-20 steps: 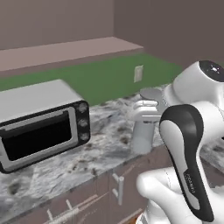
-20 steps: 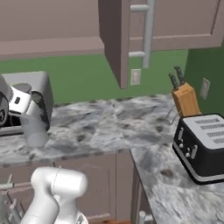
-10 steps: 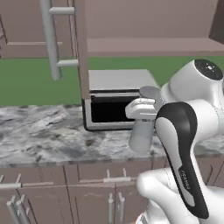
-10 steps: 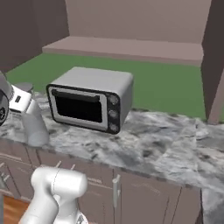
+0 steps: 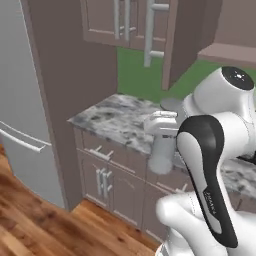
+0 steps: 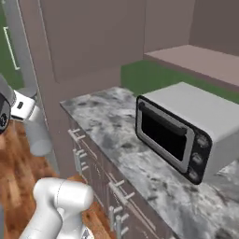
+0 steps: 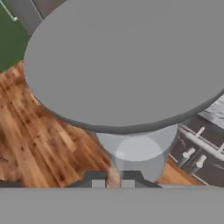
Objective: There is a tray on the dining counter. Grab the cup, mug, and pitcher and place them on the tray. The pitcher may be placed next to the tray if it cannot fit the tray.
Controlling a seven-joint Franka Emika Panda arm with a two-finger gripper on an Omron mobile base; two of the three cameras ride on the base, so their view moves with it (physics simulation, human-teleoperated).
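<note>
You are carrying the pitcher [image 5: 161, 152] upright in the gripper [image 7: 113, 177], whose fingers are pressed nearly together, pinching the handle at the pitcher's side, below its wide lid; in the hand view the lid spreads across the upper frame and the slim translucent body runs down away from the camera toward the wood floor [image 7: 39, 127]. From the left base view the pitcher hangs just in front of the cabinet drawers [image 5: 107, 155], overlapping the edge of the marbled counter [image 5: 117, 115], and in the right base view it hangs at the far left [image 6: 38, 135], over the floor and well apart from the toaster oven [image 6: 186, 133]. The weak point is the hold itself: a thin pinch on the handle holds the whole tall body from one side, so any sharp turn or stop of the base could make it swing, twist in the fingers, or slip out (and here it would drop to the floor, not onto a counter). Mind the clearance on the near side too: the pitcher rides close to the drawer handles and the counter's edge, and a swing toward them could knock it loose. Neither the tray nor the dining counter is in sight, so judge the set-down only once they are.
</note>
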